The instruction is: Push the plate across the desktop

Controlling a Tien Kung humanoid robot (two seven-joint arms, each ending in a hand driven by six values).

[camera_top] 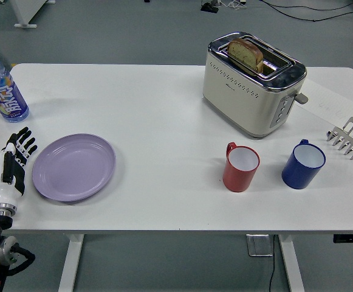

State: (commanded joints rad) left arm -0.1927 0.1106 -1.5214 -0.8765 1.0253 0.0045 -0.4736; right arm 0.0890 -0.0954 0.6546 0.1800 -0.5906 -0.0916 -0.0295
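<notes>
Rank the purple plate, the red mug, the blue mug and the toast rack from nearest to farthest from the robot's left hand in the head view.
1. Purple plate, just right of the left hand.
2. Red mug, centre right.
3. Blue mug, further right.
4. Toast rack, at the right edge.

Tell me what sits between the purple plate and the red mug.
Nothing. In the head view, only bare white table lies between the purple plate and the red mug. The toaster stands farther back, clear of that stretch.
</notes>
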